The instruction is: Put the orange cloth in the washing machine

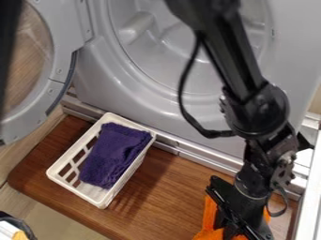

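Orange cloth [209,220] lies at five o'clock, on the wooden board and outside the washing machine, partly covered by the gripper [237,206].

Largest is the grey washing machine [103,82], which takes up the top from eleven round to two o'clock, its round drum [153,35] facing the camera. The brown wooden board [163,190] stretches below it, from eight o'clock through six to five. Black and jointed, the arm [257,110] comes in at twelve o'clock, passes in front of the drum and slants down to five. The round door [61,35] stands open at ten o'clock, hinged to the machine's side. Between seven and eight o'clock, a white slotted basket [76,144] sits on the board, set at a slant, with a bunched purple cloth [113,154] inside it.

Down at five o'clock, the gripper hangs over the orange cloth, which shows on both sides of it. How far open it is I cannot tell, nor whether it has hold of the cloth. A thin black cable [182,89] loops out from the arm on its nine o'clock side, in front of the machine.
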Tool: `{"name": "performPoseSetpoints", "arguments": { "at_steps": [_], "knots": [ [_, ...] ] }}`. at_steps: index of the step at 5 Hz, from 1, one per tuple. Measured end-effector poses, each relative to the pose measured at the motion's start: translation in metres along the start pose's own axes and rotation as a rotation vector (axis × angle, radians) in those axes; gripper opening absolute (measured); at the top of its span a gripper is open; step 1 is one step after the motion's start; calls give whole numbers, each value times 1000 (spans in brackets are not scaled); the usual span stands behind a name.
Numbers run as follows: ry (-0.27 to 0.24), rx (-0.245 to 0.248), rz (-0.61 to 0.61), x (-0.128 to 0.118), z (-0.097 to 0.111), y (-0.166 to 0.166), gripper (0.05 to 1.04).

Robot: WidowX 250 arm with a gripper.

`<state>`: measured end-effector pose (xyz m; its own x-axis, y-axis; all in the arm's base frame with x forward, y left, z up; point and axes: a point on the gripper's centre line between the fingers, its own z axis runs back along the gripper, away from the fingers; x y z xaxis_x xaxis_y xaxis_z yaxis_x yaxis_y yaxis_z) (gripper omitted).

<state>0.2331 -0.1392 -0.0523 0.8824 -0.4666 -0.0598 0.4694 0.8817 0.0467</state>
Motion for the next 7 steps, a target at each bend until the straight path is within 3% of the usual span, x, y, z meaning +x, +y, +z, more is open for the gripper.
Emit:
{"name": "performPoseSetpoints", "arguments": {
  "at_steps": [5, 6, 7],
  "knots": [
    [-289, 65, 237, -36, 102, 76, 95],
    [-317, 82, 279, -38, 113, 90, 95],
    [-378, 101, 314, -29, 123, 113, 95]
  ]
}}
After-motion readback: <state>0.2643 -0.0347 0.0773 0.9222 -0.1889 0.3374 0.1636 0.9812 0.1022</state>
